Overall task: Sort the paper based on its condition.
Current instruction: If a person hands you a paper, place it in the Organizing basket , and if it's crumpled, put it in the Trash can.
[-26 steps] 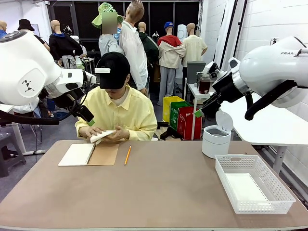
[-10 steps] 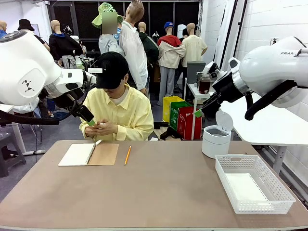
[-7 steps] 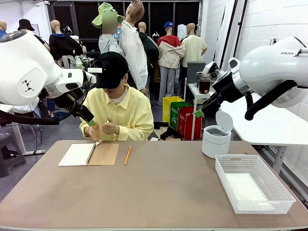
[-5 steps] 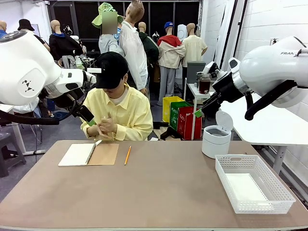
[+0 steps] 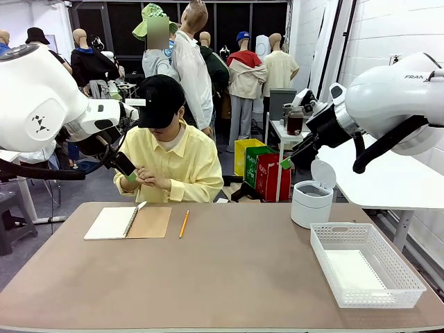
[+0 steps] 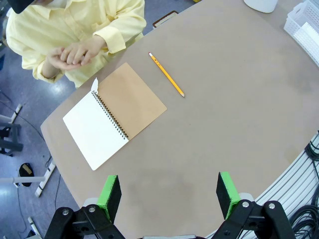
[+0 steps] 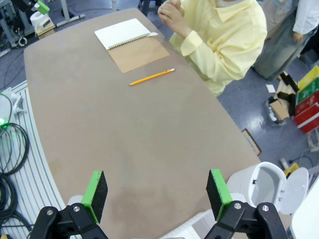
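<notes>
One flat white sheet of paper (image 5: 354, 269) lies in the white basket (image 5: 326, 232) at the right. The person's hands (image 5: 146, 177) are pressed together at chest height beyond the far edge, and any paper between them is hidden. A small white scrap (image 6: 94, 84) sticks out at the notebook's spiral. My left gripper (image 6: 168, 195) hangs open high above the table, with nothing between its green pads, and shows in the front view (image 5: 128, 172) near the person's hands. My right gripper (image 7: 156, 193) is open and empty too, raised at the right (image 5: 290, 158).
An open spiral notebook (image 5: 128, 222) with a brown cover lies at the far left, a yellow pencil (image 5: 184, 223) beside it. A white lidded bin (image 5: 309, 205) stands at the far right behind the basket. Bare brown tabletop (image 5: 229, 277) spans the middle.
The person held a folded white sheet over the notebook, then closed both hands around it and lifted them to the chest. Neither arm has moved.
</notes>
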You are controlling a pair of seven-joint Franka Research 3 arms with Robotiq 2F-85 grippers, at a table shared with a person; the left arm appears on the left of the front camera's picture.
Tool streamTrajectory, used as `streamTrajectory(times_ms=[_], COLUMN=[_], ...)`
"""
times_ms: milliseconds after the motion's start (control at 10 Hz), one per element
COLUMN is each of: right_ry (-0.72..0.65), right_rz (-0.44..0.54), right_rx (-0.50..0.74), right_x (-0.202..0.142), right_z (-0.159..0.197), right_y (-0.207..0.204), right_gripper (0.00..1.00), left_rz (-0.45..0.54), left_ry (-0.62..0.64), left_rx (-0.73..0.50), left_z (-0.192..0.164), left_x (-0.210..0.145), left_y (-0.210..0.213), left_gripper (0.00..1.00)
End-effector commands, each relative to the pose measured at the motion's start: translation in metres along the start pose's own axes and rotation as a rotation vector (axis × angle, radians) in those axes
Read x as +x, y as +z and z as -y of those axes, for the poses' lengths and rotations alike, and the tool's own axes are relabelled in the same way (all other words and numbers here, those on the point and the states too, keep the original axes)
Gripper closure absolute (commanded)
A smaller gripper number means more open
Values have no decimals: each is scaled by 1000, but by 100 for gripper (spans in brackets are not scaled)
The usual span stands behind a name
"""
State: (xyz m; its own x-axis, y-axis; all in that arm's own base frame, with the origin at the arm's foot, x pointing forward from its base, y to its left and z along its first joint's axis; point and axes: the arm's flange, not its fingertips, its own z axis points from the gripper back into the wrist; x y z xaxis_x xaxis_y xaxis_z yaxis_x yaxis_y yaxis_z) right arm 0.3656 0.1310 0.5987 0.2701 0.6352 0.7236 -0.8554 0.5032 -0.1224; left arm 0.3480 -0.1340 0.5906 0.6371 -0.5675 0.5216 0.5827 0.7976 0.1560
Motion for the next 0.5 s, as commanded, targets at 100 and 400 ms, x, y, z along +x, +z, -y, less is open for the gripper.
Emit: streamTrajectory(times_ms=[100,400], right_ry=[2,2], right_rz=[-1,-1], right_rx=[2,2], right_x=[0,0], right_z=[0,0], right_y=[-1,-1], right_gripper=[0,0], left_rz=[0,0], left_ry=[5,5], left_rx=[1,1], left_z=[-1,-1], left_x=[0,0], left_y=[1,1], left_gripper=[0,0])
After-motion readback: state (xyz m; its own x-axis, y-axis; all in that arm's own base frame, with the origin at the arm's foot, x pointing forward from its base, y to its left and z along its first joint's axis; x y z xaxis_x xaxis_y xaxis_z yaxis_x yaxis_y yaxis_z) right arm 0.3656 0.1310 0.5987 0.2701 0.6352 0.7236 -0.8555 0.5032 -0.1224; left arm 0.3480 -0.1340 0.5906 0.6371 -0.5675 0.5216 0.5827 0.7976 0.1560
